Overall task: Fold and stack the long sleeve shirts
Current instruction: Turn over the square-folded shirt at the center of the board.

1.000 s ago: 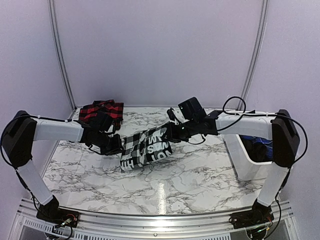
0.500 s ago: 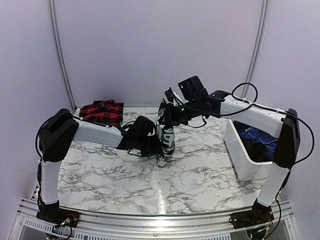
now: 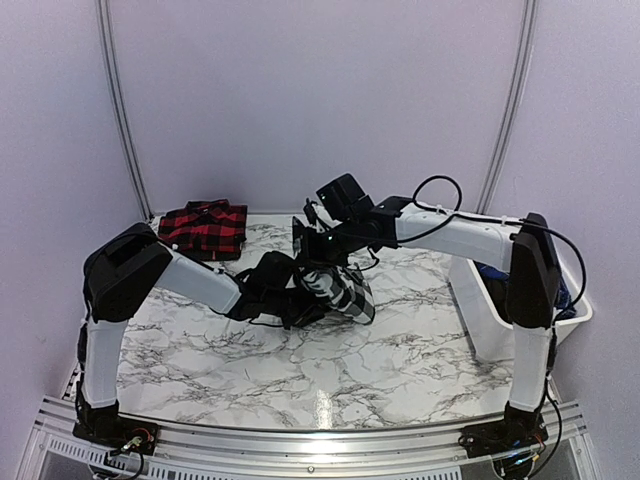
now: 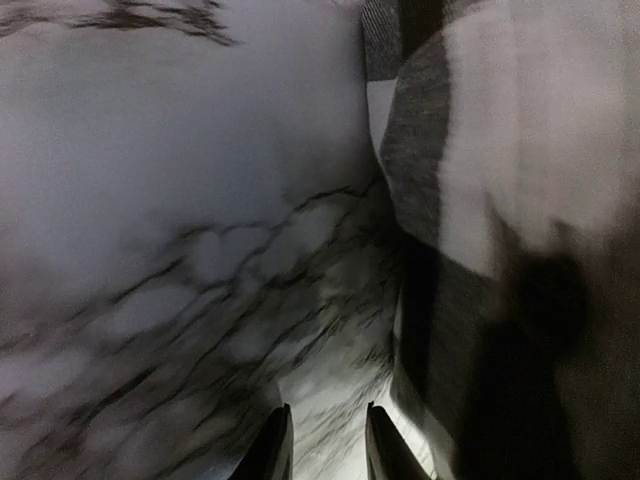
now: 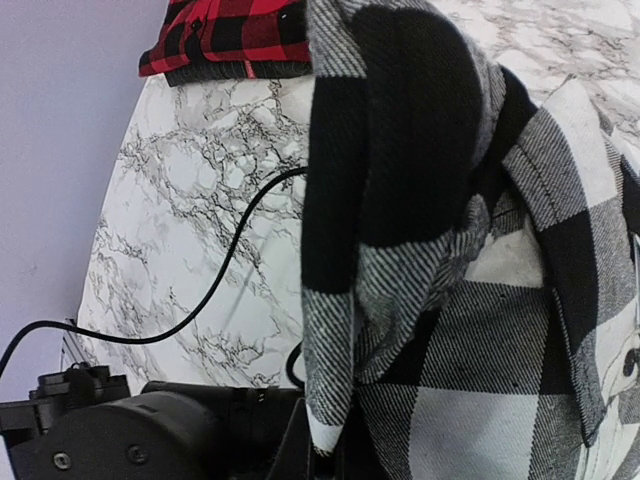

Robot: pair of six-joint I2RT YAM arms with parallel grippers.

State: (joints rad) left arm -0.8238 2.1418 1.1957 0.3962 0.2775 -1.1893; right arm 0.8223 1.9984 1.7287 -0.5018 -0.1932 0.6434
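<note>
Black-and-white shirt (image 5: 430,300), stretched between both tools a second ago, now drapes doubled below the pinching right tool (image 5: 322,455); left tool (image 4: 327,445), slightly parted and empty, sits just beside it, so the fold is likely made.

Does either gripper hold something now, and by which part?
The right gripper pinches the black-and-white shirt by a fabric edge; the left gripper holds nothing.

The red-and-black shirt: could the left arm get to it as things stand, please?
Probably yes: the left gripper looks empty, and only bare table lies between it and the red-and-black shirt.
</note>
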